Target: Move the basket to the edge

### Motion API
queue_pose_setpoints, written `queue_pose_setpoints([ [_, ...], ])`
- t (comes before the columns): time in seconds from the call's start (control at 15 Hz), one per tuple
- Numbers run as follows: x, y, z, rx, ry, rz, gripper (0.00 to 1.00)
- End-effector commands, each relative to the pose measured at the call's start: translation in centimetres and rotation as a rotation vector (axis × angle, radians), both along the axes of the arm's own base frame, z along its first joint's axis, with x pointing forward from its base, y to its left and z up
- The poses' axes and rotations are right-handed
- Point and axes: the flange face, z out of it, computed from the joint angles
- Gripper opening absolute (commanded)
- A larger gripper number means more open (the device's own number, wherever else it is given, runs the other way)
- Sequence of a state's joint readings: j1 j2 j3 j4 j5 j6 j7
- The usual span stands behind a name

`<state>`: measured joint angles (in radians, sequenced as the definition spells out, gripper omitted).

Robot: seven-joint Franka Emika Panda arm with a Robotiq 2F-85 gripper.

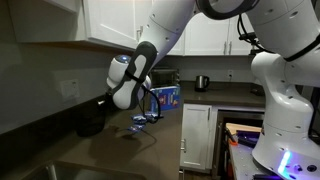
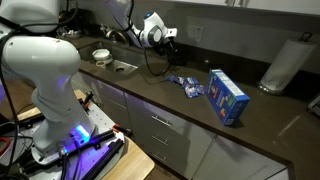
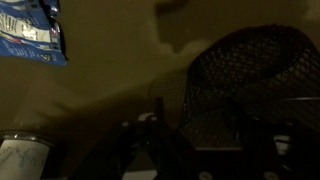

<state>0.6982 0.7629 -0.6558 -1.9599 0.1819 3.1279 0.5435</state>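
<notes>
The black wire-mesh basket [image 1: 91, 120] stands on the dark countertop below the upper cabinets. In the wrist view the basket [image 3: 250, 75] fills the right half, and its near side lies between my fingers. My gripper [image 3: 208, 135] is open, with its fingers wide apart on either side of the basket's near part. It hangs just above the basket in both exterior views [image 1: 104, 100] [image 2: 166, 37]. The picture is too dark to tell whether the fingers touch the mesh. The countertop's front edge [image 2: 190, 118] runs above white cabinet fronts.
A blue-and-white box [image 2: 228, 96] stands on the counter, with blue packets [image 2: 187, 86] beside it; a packet also shows in the wrist view [image 3: 30, 35]. A sink [image 2: 121, 66] and a bowl [image 2: 100, 54] lie further along. A paper towel roll [image 2: 283, 63] stands by the wall.
</notes>
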Motion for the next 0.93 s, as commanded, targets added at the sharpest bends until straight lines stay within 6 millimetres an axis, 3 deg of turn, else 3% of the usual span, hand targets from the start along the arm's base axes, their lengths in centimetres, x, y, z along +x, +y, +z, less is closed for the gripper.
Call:
queue_pose_setpoints([
  [0.0, 0.3, 0.3, 0.6, 0.023, 0.037, -0.010, 0.32],
  [0.33, -0.4, 0.8, 2.1, 0.056, 0.085, -0.014, 0.02],
  [0.67, -1.4, 0.7, 5.0, 0.090, 0.092, -0.019, 0.01],
  [0.87, -2.2, 0.3, 5.7, 0.108, 0.104, -0.026, 0.01],
])
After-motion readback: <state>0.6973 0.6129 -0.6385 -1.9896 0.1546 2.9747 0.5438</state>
